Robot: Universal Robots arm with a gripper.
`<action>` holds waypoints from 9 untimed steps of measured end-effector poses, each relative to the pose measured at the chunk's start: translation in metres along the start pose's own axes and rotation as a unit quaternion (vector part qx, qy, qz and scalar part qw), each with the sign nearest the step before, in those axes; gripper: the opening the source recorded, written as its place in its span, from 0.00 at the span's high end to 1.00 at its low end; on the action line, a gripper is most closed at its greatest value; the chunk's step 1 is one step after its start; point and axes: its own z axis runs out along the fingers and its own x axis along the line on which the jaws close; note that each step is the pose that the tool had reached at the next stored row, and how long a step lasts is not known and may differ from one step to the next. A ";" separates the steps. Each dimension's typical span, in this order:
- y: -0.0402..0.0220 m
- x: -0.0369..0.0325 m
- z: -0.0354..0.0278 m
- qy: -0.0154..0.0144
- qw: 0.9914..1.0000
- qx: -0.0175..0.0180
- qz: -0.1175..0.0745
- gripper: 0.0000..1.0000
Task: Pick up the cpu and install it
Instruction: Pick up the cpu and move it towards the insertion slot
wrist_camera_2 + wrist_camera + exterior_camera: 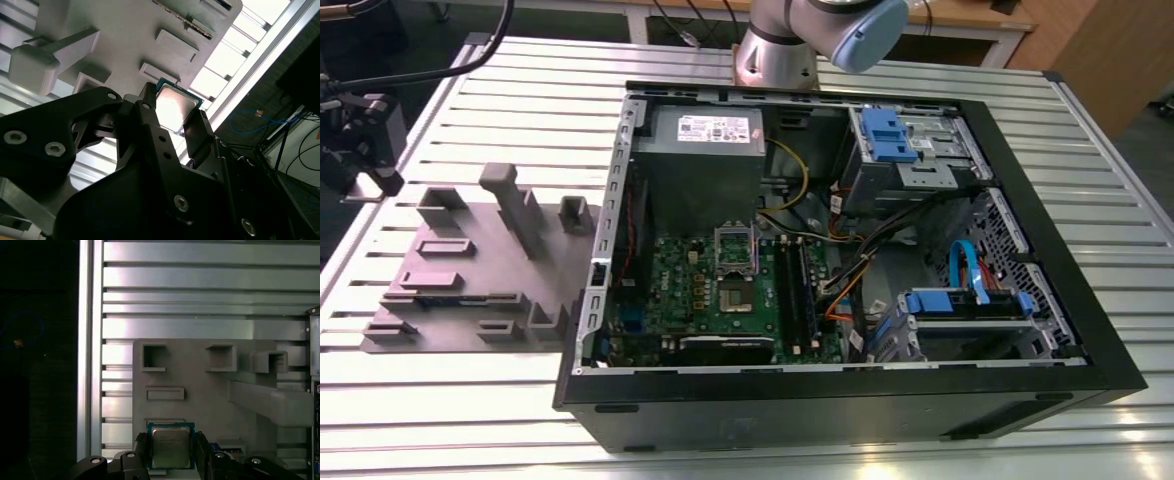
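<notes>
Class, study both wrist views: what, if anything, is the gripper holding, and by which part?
The gripper holds the cpu, clamped on two opposite side edges, with its pale metal top left bare.

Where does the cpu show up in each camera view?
Exterior view: too small to make out.
First wrist view: cpu held between the fingers of the end effector.
Second wrist view: likewise between those fingers.
Shared landmark: the grey tray with raised blocks.

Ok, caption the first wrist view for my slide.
Tool holding the cpu by two opposite edges over the grey fixture on the slatted table.
</notes>
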 end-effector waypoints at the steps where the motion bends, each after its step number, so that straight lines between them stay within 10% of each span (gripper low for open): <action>1: 0.0000 0.0000 -0.0004 0.000 1.000 0.000 0.000 0.53; 9: 0.0001 0.0000 -0.0028 0.000 1.000 0.000 0.000 0.53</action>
